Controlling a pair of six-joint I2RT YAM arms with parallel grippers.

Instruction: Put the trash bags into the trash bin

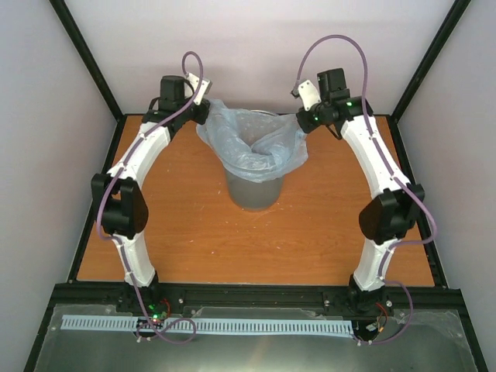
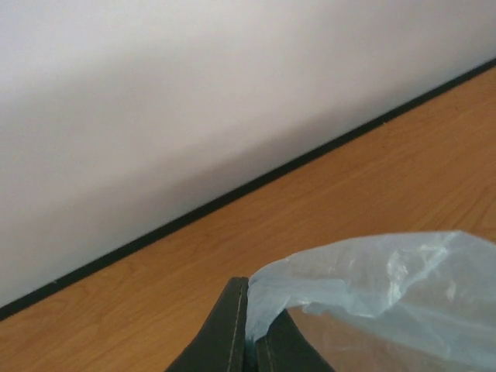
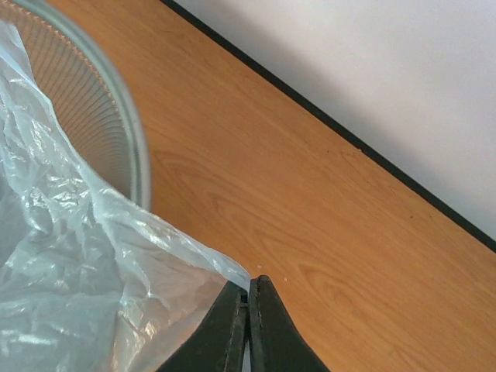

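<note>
The round translucent grey trash bin stands upright at the middle back of the table. A thin pale-blue trash bag is spread over its mouth, sagging into it. My left gripper is shut on the bag's left edge, and in the left wrist view the film comes out from between the gripper's shut fingers. My right gripper is shut on the bag's right edge. In the right wrist view the bag runs from the gripper's shut fingertips over the bin's rim.
The orange wooden table is bounded by a black frame and pale walls close behind the bin. Both arms arch inward from the near corners. A white slotted strip lies along the front rail.
</note>
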